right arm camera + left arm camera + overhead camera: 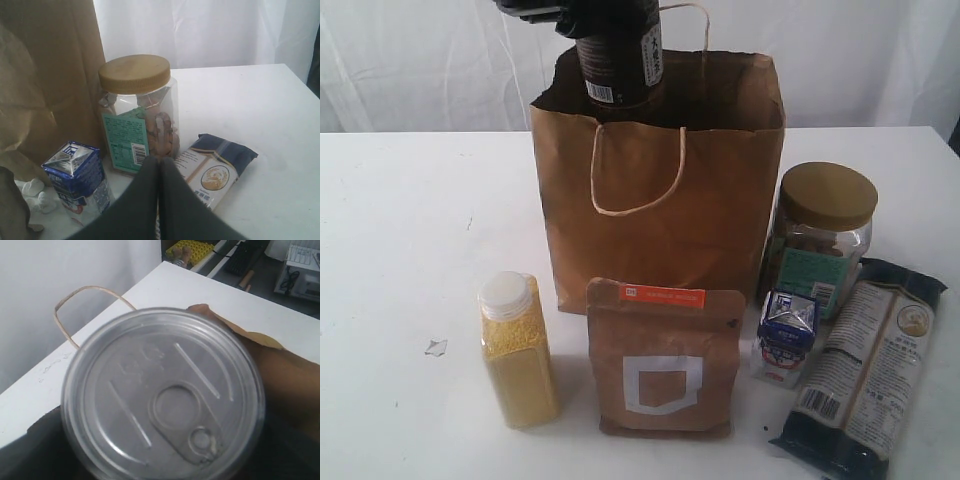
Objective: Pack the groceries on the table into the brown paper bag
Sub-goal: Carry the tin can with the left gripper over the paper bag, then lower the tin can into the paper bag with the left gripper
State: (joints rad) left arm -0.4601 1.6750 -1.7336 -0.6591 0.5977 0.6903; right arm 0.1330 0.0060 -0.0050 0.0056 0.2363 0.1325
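Note:
My left gripper (588, 14) is shut on the dark pull-tab can (620, 62), holding it upright over the open mouth of the brown paper bag (665, 215). The left wrist view is filled by the can's lid (165, 400), with the bag's rim (285, 370) behind it. In front of the bag on the table (400, 250) stand the yellow-grain bottle (518, 350) and the kraft pouch (663, 360). The gold-lidded jar (137, 110), blue-white carton (77, 172) and noodle packet (215, 170) lie before my right gripper (159, 161), which is shut with nothing in it.
A small white scrap (436, 347) lies left of the bottle. Crumpled white scraps (35, 192) sit by the carton. A white curtain hangs behind the table. Off the table's far edge, clutter with a yellow item (190, 250) shows.

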